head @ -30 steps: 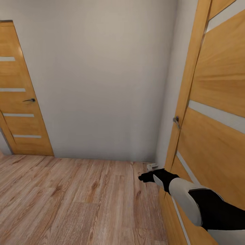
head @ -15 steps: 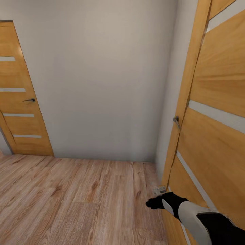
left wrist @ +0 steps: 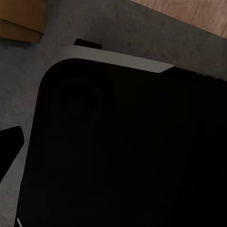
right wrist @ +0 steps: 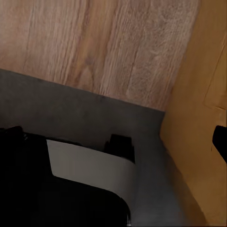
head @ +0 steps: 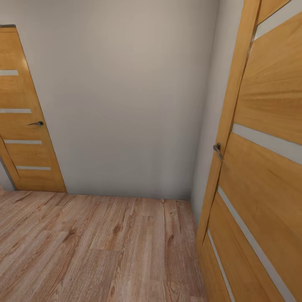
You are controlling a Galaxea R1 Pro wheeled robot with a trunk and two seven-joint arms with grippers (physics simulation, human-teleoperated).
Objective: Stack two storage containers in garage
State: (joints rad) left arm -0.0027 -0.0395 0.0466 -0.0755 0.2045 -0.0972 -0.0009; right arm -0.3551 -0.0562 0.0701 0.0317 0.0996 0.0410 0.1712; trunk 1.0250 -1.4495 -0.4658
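Observation:
The two storage containers are out of view, and so is the garage. I face a corner of a hallway with a light wood-plank floor (head: 96,243). The left wrist view looks onto my own black body with its pale band (left wrist: 118,59); one dark fingertip (left wrist: 9,144) of the left gripper shows at the edge. In the right wrist view, one dark fingertip (right wrist: 220,140) of the right gripper shows in front of an orange wooden door (right wrist: 198,109), above plank flooring and my body (right wrist: 85,165). Nothing shows between the fingers.
An orange wooden door (head: 260,167) with pale stripes and a metal handle (head: 217,149) stands close on the right, angled into the hallway. A similar shut door (head: 25,126) is at the far left. A plain grey wall (head: 126,105) closes the way ahead.
The right arm, which reached forward beside the right door, has dropped down and out of the head view. The camera has not moved.

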